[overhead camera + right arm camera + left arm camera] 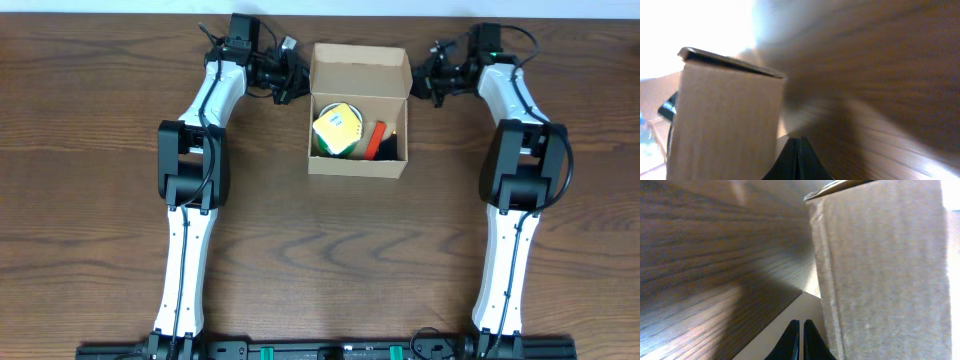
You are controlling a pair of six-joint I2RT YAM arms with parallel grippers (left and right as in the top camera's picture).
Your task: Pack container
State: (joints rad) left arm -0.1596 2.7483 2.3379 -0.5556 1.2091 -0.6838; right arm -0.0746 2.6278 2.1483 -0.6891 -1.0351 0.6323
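Now the container (357, 166) is found between the pincers, just beside each. The left gripper (293, 82) and right gripper (425, 80) are shut tight, and nothing is held. It looks filled, so the lid (360, 68) should be pushed down next.

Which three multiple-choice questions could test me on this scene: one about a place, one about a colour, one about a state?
1. Where is the left gripper?
A) inside the container
B) just outside its left wall
C) at the table's near edge

2. What colour is the narrow item beside the yellow-topped roll?
A) red
B) blue
C) white

3. How is the lid?
A) shut
B) open
C) torn off

Answers:
1 B, the overhead view shows it beside the wall, not over the contents.
2 A, it shows plainly red.
3 B, the flap is folded back and the contents are visible.
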